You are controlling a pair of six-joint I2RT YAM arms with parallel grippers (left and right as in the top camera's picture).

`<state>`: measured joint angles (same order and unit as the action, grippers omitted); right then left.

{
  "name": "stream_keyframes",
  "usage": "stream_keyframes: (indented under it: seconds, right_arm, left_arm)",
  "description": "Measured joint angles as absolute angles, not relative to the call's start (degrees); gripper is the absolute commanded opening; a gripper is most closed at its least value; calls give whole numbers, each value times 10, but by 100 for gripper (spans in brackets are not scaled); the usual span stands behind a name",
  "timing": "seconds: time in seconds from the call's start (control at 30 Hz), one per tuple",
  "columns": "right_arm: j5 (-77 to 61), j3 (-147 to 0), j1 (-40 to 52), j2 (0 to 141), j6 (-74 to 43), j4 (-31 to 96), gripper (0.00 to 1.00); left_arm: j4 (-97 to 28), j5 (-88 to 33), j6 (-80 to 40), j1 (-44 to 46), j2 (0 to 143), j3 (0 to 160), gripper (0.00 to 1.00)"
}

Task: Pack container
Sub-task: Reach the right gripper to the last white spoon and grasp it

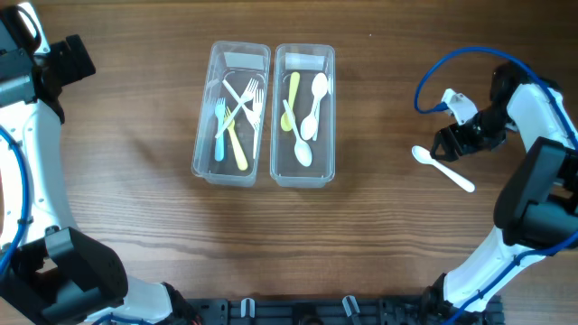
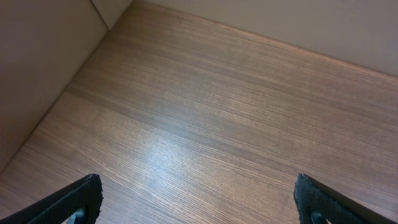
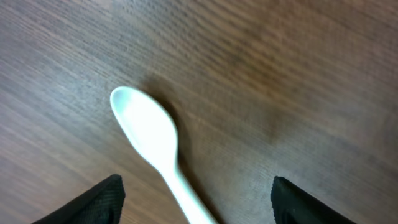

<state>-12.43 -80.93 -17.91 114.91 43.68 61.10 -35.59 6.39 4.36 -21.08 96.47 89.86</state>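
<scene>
**One white spoon lies loose beside the two containers**

Two clear containers stand side by side, close together, at the middle of the table [image 1: 379,235]. The left container [image 1: 226,173] holds white, blue and yellow forks [image 1: 237,108]; the right container [image 1: 302,178] holds white and yellow spoons [image 1: 309,117]. A single white spoon [image 1: 442,168] lies flat on the wood well to the right of both. The right gripper [image 3: 196,190] hangs over it, released, with its fingers [image 3: 112,196] spread to either side of the handle. The left gripper [image 2: 199,199] is also spread wide, holding nothing, above bare wood at the far left.
</scene>
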Motion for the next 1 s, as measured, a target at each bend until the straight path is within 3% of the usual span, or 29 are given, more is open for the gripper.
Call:
stream_keyframes:
  seconds: [0.4,0.5,0.57,0.83,1.0]
  right_arm:
    - [-77,-729,-149,1134,522,492,63]
    - [-77,-707,-149,1122,523,462,74]
    - [-84,-691,-148,1113,497,434,99]
    - [-106,-692,-144,1115,400,389,100]
    - [-154,-750,-144,1135,397,460,100]
  left_arm:
    - [-356,64,44,-211,965,899,100]
    - [-356,64,44,-211,965,899,100]
    - [-356,64,44,-211,965,899,100]
    - [-356,64,44,-211,965,899,100]
    - [-356,64,44,-211,965,899,100]
